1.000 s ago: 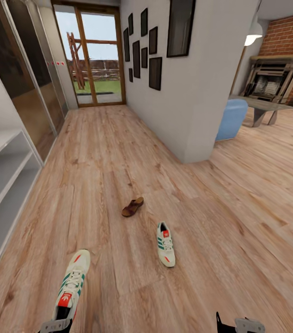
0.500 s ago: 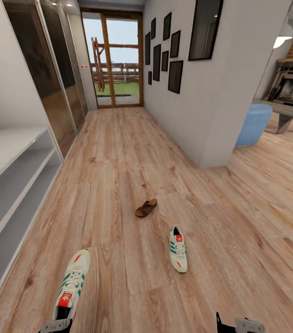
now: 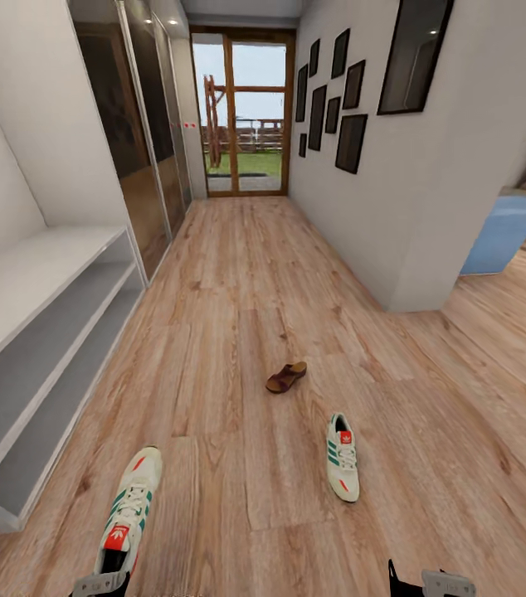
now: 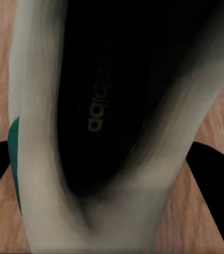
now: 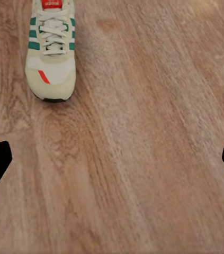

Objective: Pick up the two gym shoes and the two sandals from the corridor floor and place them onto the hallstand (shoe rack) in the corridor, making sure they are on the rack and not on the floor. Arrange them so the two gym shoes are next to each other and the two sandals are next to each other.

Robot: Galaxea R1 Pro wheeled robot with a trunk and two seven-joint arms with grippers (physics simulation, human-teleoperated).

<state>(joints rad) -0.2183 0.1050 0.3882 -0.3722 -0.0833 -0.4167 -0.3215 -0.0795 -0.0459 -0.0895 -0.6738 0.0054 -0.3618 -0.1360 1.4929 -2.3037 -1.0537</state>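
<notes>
The pale shoe rack (image 3: 39,332) lines the corridor's left side, its shelves bare. On the wood floor (image 3: 238,274) lie one brown sandal (image 3: 286,377) and, nearer, a sneaker (image 3: 343,457). The left tool (image 3: 104,583) is clamped on the other sneaker (image 3: 130,506), whose dark insole the left wrist view shows. The right tool (image 5: 112,159) hangs spread apart over the planks.

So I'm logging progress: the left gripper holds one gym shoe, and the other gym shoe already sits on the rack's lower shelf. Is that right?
Not quite. The left gripper does hold one gym shoe, but the other gym shoe lies on the corridor floor, nearer the robot than the sandal, not on the rack. The head view shows this.
</notes>
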